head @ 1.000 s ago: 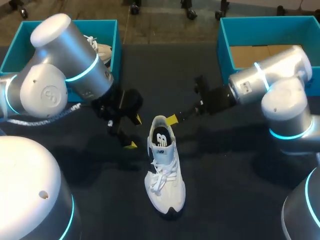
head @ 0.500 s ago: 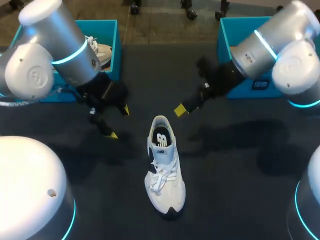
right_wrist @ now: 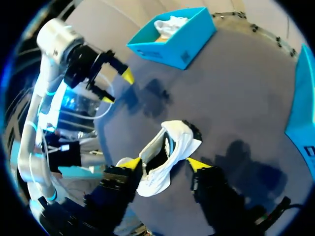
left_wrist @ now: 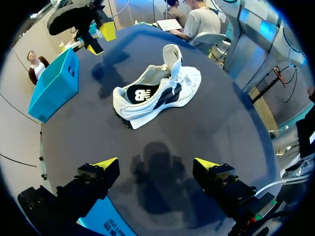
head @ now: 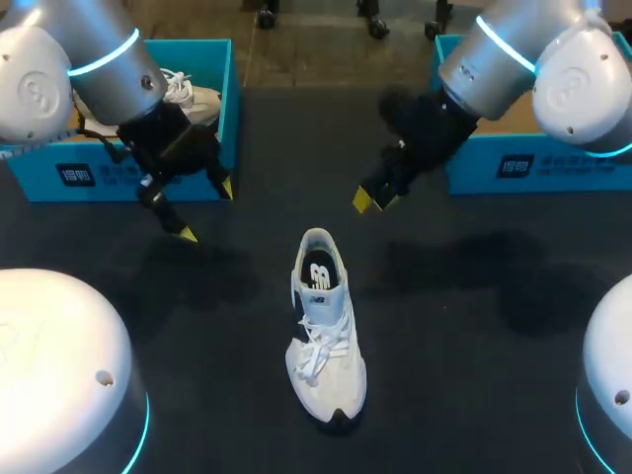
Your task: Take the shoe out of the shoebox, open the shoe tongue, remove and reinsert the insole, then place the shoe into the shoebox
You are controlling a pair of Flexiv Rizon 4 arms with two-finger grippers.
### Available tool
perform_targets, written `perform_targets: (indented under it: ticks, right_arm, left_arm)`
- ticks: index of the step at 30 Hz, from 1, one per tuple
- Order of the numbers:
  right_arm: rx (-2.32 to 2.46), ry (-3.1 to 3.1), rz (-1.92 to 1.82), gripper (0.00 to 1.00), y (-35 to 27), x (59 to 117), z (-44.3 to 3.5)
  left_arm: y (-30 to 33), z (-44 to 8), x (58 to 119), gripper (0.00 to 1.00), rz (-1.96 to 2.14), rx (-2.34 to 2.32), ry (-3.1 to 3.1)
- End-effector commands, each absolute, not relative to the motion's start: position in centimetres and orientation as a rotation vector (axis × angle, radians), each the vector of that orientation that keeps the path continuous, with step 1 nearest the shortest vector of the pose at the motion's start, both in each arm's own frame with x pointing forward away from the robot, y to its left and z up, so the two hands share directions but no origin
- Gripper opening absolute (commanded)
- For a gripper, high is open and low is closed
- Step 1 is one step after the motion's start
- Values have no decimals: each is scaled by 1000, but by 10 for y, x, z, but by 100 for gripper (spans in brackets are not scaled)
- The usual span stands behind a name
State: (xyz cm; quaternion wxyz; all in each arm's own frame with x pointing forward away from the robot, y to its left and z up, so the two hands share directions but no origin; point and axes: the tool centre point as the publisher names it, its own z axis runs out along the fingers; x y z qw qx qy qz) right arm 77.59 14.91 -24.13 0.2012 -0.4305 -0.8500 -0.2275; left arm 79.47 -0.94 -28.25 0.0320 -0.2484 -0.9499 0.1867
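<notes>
Looking down from the head view: find one sneaker (head: pixel 326 331), white, lying on the dark bench (head: pixel 474 296), toe toward the camera, printed insole seated inside, well apart from both claws. Note the left claw (head: pixel 205 210) hanging spread and empty just before the left shoebox (head: pixel 109 184), itself holding a second shoe (head: pixel 193 97). Note the right claw (head: pixel 365 200) hanging near the right shoebox (head: pixel 484 174); cannot tell its grip from here.

Through the left wrist view: see own fingers set wide apart above bare bench, gripping nothing, with the sneaker (left_wrist: pixel 157 91) ahead, resting on its sole, tongue raised.

Through the right wrist view: see own fingers splayed and empty, with the sneaker (right_wrist: pixel 170 152) showing below between them, untouched.

Judging the step ahead as boxing the sneaker: pinch the heel collar with one claw, steady the toe with the other, keep the sole level, mind the loose laces, then lower into the box showing only cardboard.

Counting up: two shoes, two shoeboxes, two claws.
</notes>
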Motion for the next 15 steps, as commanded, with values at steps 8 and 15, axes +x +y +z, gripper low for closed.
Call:
perform_targets:
  ticks: [8, 15]
  right_arm:
    - [-1341, -2429, -681, 0, 147, 767, -238]
    - [-1410, -2497, -579, 0, 159, 760, -222]
  left_arm:
    - [-10, -283, 794, 100, 572, -766, -2928]
    - [9, -271, 819, 100, 597, -971, -2888]
